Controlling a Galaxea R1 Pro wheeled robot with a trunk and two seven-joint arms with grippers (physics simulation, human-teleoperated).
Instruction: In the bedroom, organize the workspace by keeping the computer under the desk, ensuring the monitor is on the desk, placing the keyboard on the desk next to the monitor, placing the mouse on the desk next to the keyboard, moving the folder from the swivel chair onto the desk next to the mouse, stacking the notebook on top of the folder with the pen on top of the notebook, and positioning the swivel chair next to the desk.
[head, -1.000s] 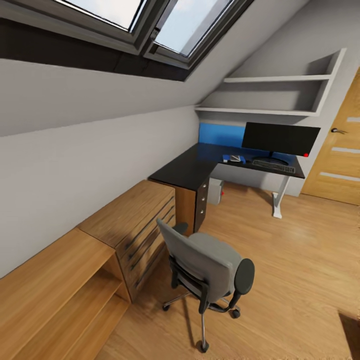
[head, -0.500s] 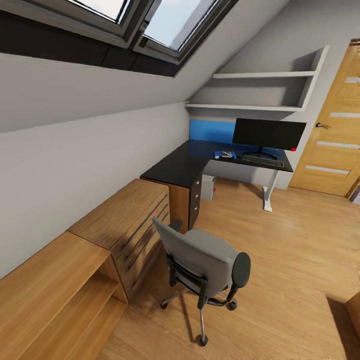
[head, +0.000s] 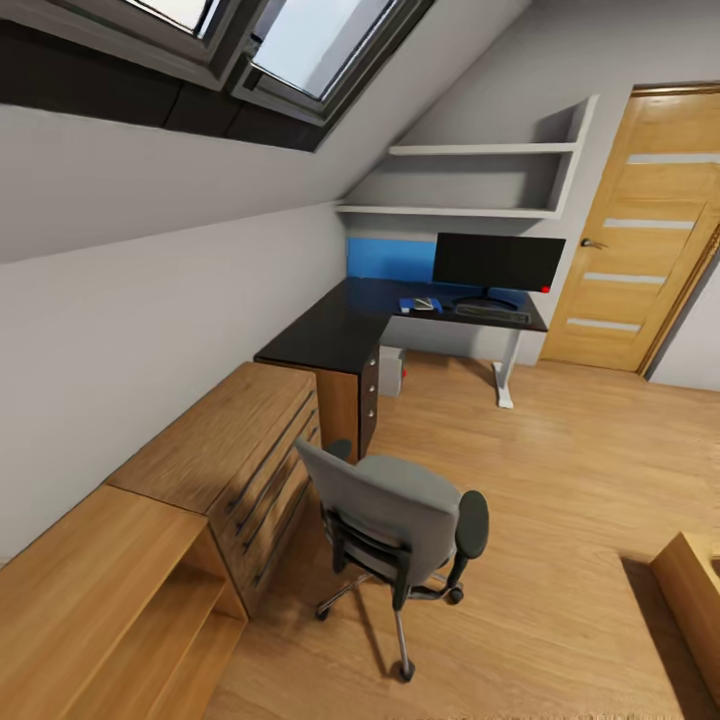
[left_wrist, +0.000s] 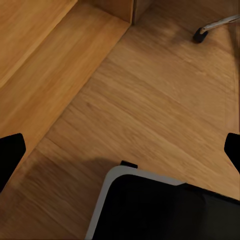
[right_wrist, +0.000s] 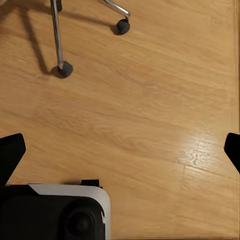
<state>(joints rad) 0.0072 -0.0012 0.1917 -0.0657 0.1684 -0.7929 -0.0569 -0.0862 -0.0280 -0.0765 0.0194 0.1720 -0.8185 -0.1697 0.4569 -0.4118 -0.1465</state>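
Oak chest (head: 245, 455) at left against wall, not part of job. Swivel chair (head: 400, 525) mid-floor, well apart from surface (head: 340, 335); seat visible beyond backrest, folder not confirmed there. Computer (head: 391, 371) under surface. Monitor (head: 497, 262) on top, keyboard (head: 490, 313) just before it.

Left claw (left_wrist: 120, 150) and right claw (right_wrist: 120, 150): fingertips wide apart, empty, over floor.

Judgement: approach phase; next move calls for closing on chair.

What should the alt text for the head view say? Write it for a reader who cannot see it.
A grey swivel chair stands on a wooden floor, apart from a black L-shaped desk in an attic bedroom's far corner. The desk carries a monitor and keyboard; a low oak chest lines the left wall.
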